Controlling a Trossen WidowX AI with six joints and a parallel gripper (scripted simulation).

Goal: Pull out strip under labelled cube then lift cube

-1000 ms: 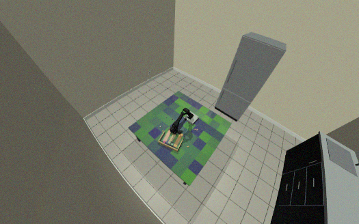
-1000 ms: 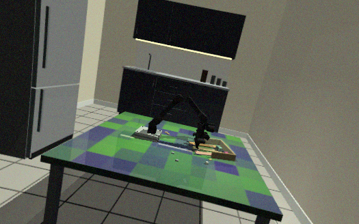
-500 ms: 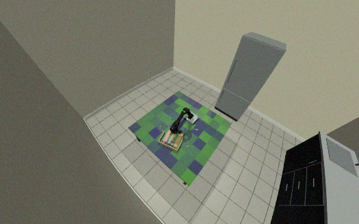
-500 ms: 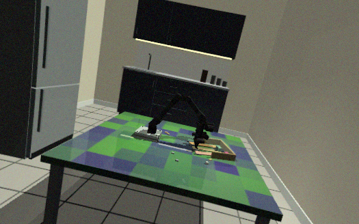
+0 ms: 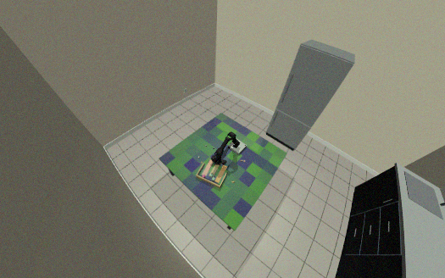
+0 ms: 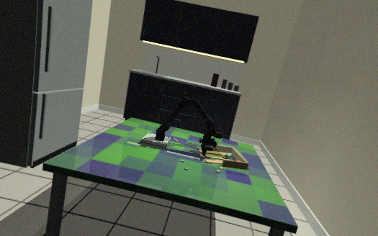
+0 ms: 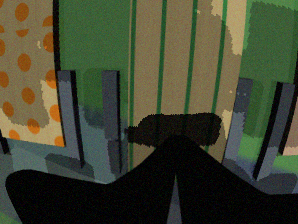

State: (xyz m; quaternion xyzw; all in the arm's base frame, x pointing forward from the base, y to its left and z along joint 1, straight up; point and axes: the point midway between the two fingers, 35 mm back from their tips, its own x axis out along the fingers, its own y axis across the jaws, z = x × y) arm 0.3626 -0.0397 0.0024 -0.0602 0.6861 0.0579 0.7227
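Down at the near edge of the wooden tray (image 6: pixel 239 165) the gripper (image 7: pixel 174 137) hangs with its jaws fully closed; whether a thin strip is pinched between them cannot be made out. In the wrist view the dark fingertips meet over a tan strip with green stripes (image 7: pixel 176 43), which runs straight away from the gripper. Just left of that strip, past a plain green band, lies a tan strip with orange dots (image 7: pixel 27 50). The labelled cube is probably among the small coloured specks inside the tray, but the exterior and top views are too coarse to pick it out, and the wrist view does not show it.

The tray sits on the green and purple checked table (image 6: pixel 137 169), on the side of the arm (image 6: pixel 199 108) away from its grey base plate (image 6: pixel 148 143). A few small pale bits (image 6: pixel 186 168) lie on the table in front of the tray. Behind the table stand a dark counter (image 6: pixel 181 97) and, to the left of it, a grey fridge (image 6: pixel 55 72).
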